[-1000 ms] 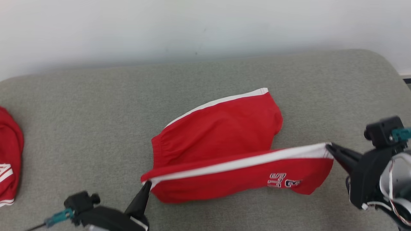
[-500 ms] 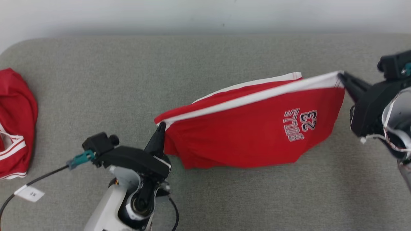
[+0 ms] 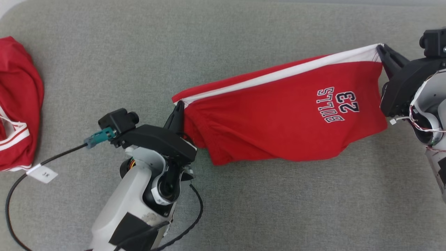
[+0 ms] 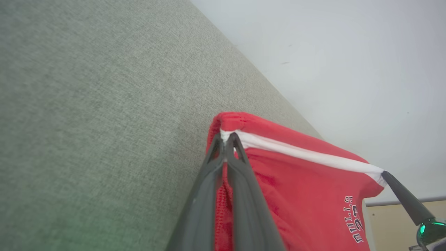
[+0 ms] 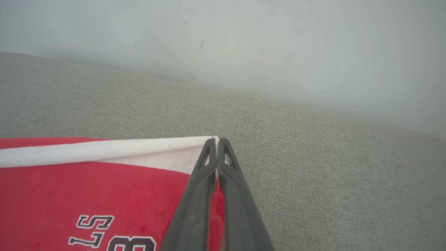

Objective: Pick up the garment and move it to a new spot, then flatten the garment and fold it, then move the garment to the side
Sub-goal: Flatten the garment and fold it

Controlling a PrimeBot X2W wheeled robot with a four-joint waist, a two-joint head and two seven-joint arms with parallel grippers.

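Red shorts [image 3: 278, 122] stretched between both end effectors over the grey upholstered surface [image 3: 244, 209], centre-right.
Left end effector [image 3: 179, 104] and right end effector [image 3: 379, 48] each pinched closed on one end of the white-striped edge; "BULLS 23" print visible, fabric sagging below. Near side open; another red garment [image 3: 17, 104] at far left edge.

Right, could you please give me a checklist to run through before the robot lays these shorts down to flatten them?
1. Left jaws shut on the red shorts at the waistband end: ok.
2. Right jaws shut on the hem corner: ok.
3. White stripe pulled straight between both grips: ok.
4. Shorts hanging free of the grey cushion: cannot tell; the lower edge droops close to it.
5. Fabric smooth: not ok, bunched near the left grip.
6. Second red garment lying apart, at the far left: ok.
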